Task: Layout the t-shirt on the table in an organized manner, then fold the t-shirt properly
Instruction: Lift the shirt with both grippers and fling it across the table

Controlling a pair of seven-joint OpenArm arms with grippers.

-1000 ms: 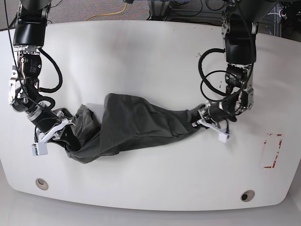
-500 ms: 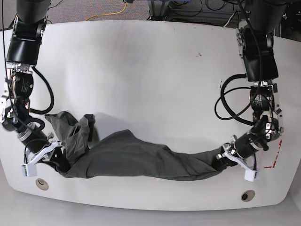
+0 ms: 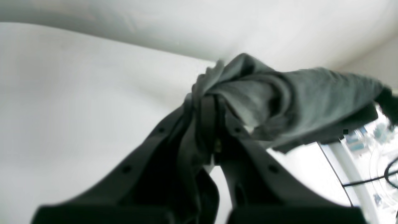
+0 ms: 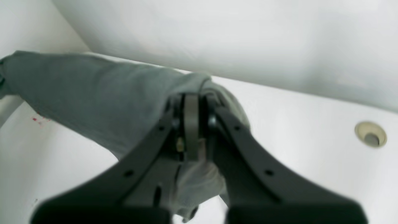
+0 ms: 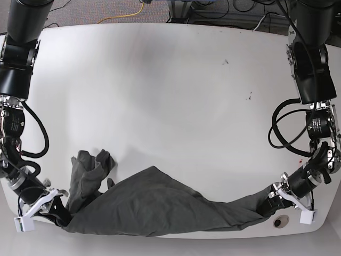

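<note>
- Left wrist: my left tool is clamped tight on a bunch of t-shirt; its far end runs out of frame.
- Right wrist: my right tool pinches cloth; blurred.
- Base: shirt stretched along the counter's near edge, tips hidden.

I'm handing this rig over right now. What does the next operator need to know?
Left gripper: shut on one end of the t-shirt.
Right gripper: shut on the other end.
T-shirt: stretched between both grippers along the near edge of the table, still wrinkled, one part bunched up by the right gripper.
Done: both ends gripped, cloth pulled out lengthwise.
Left: spread it flat, smooth the bunched part, then fold.
</note>
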